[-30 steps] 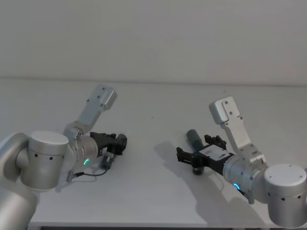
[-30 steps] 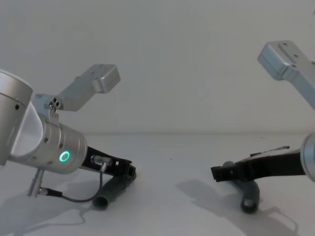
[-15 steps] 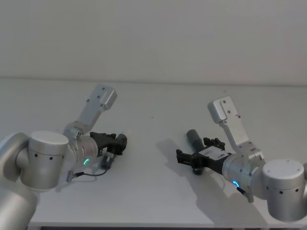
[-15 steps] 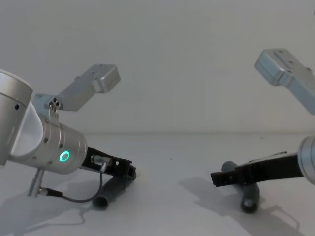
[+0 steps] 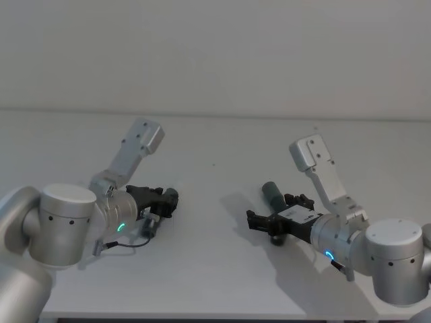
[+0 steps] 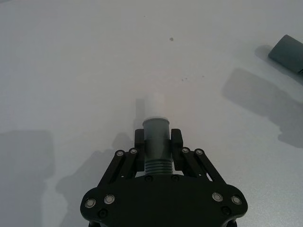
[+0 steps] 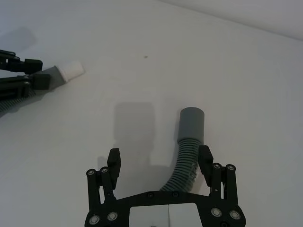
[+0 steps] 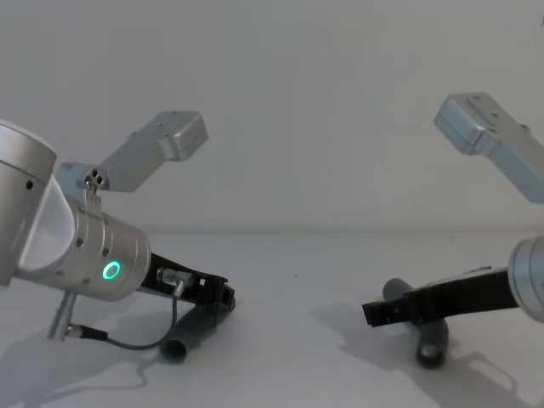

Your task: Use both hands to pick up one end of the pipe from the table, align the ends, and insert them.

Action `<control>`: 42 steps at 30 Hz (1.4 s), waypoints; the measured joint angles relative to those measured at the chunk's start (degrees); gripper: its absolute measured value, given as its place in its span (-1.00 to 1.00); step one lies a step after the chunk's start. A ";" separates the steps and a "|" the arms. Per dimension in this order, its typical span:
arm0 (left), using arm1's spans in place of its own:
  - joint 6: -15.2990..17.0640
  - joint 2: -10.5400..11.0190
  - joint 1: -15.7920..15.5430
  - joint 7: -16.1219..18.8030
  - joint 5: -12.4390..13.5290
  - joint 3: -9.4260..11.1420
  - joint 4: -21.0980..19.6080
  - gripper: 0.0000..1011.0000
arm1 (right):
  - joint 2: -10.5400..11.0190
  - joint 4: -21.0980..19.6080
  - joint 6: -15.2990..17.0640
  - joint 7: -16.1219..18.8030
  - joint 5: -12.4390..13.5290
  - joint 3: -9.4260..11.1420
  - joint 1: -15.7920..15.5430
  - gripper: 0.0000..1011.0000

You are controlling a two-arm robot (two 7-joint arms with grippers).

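One pipe piece (image 6: 156,135) is pinched in your left gripper (image 6: 157,140), white tip (image 6: 152,105) out front, but your right gripper (image 7: 159,158) sits wide around the other piece (image 7: 191,124) on the table (image 7: 246,71), so grabbing and joining are not yet done.

Pale wall (image 5: 215,47) at the back, plain, running the full width. One small dark speck (image 5: 213,163) lower down, about midway across, well apart from anything else. Thin grey cable (image 8: 136,343) loops low at the left, silver plug (image 8: 170,274) at its upper end
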 joint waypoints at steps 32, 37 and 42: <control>0.00 0.00 0.00 0.00 0.00 0.00 0.00 -0.37 | -0.98 3.45 0.88 1.08 -1.09 1.27 1.29 0.98; 0.00 0.00 0.00 0.00 0.00 0.00 0.00 -0.37 | -1.45 3.73 1.35 1.08 -1.00 1.80 1.37 0.98; 0.00 0.00 0.00 0.00 0.00 0.00 0.00 -0.37 | -1.70 3.89 1.61 1.07 -0.88 2.08 1.41 0.84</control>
